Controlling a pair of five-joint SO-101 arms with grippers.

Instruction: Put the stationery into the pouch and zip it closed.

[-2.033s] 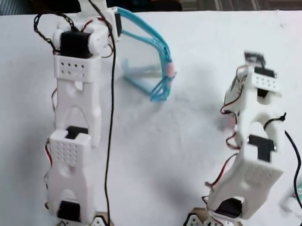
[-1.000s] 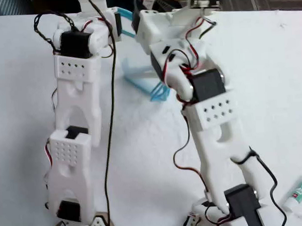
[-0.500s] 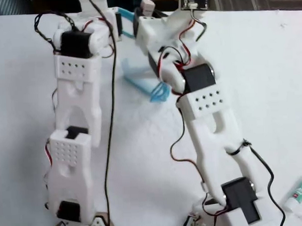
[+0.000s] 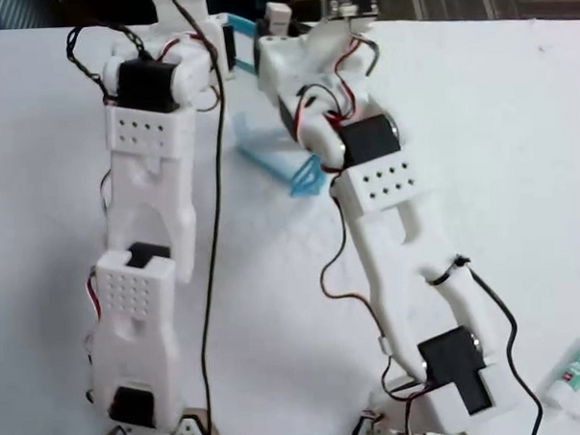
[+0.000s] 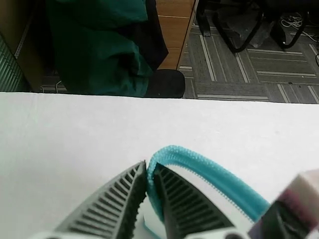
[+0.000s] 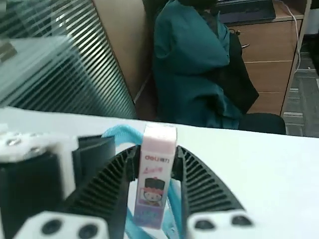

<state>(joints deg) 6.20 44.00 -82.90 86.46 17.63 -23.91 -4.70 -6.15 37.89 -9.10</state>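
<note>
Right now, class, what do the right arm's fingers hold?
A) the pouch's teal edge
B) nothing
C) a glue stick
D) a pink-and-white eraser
D: in the right wrist view the right gripper is shut on the upright pink-and-white eraser, while the teal edge of the pouch is pinched in the left gripper instead.

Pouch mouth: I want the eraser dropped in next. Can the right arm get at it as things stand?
Probably yes. The left gripper pinches the pouch by its rim, and the right gripper, shut on the eraser, sits right at that rim with nothing between them.
</note>
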